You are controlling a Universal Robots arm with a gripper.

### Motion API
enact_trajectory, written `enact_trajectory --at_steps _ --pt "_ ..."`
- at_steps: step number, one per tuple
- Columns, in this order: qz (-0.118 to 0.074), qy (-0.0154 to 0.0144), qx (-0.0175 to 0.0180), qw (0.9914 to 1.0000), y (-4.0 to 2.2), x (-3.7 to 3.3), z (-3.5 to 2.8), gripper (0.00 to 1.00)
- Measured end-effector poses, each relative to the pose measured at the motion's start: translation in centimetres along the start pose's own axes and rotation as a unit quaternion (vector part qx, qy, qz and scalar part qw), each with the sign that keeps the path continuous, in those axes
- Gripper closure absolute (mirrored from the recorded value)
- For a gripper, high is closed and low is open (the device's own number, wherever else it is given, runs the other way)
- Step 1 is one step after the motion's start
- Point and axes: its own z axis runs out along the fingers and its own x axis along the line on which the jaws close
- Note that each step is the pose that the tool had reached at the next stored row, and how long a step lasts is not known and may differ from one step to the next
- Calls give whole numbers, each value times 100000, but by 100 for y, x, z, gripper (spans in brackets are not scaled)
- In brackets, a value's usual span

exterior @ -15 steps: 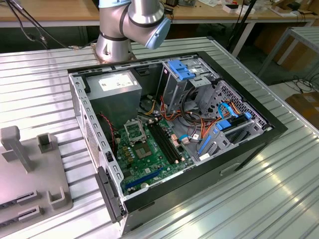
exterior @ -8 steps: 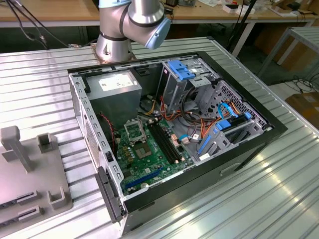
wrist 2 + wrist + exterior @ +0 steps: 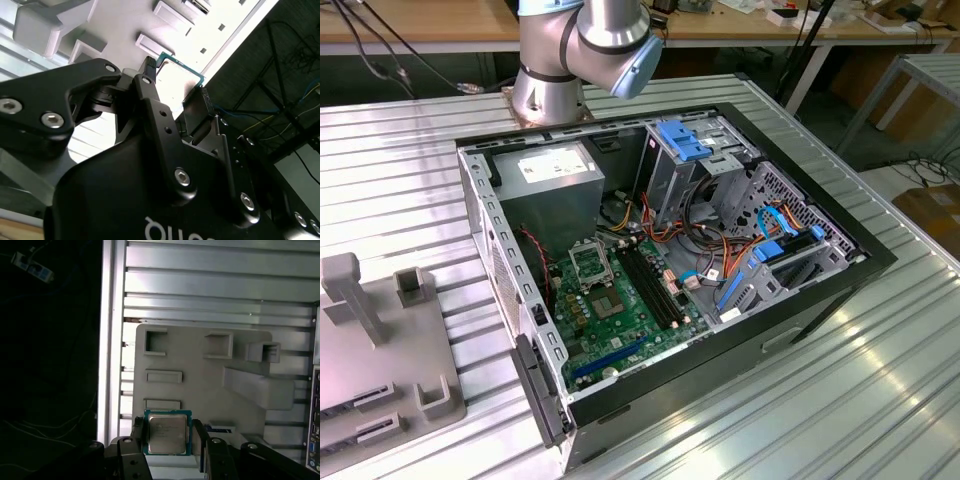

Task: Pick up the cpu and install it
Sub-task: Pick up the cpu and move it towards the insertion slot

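The cpu (image 3: 167, 434) is a small square chip with a silver-grey metal face and a green rim. My gripper (image 3: 169, 436) is shut on it, one black finger (image 3: 138, 434) on each of two opposite edges. It hangs above the near edge of a light grey fixture tray (image 3: 200, 385). In the second wrist view the cpu (image 3: 181, 76) shows edge-on between the tips of the gripper (image 3: 176, 90). In the exterior view the open computer case (image 3: 800, 290) lies on the table, with the green motherboard (image 3: 620, 325) and its black-framed socket (image 3: 590, 262) inside.
The grey fixture tray (image 3: 380, 350) with upright blocks sits at the exterior view's left on the ribbed metal table (image 3: 820, 400). The arm's base (image 3: 550, 90) stands behind the case. A grey power supply box (image 3: 555, 175), drive cages and cables crowd the case beside the motherboard.
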Motion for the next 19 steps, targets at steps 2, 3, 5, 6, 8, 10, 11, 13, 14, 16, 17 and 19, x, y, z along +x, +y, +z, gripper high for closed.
enact_trajectory --at_steps 2,3,5,6,8,10,11,13,14,16,17,19 --pt "-1 8 2 100000 0 0 -7 53" --pt "1 10 2 100000 0 0 -8 53" --pt "2 11 3 100000 0 0 -8 53" --pt "1 23 11 100000 0 1 -14 53" --pt "1 24 11 100000 0 0 -33 53" --pt "1 25 7 100000 -1 1 -61 53" --pt "2 37 2 100000 -1 1 -85 53" --pt "0 62 1 100000 -1 2 -121 53" --pt "-1 79 3 100000 -2 2 -137 53" --pt "-1 116 1 100000 -2 3 -171 53" --pt "-2 125 -3 100000 -2 3 -181 53" --pt "-3 129 -9 100000 -2 3 -185 53"
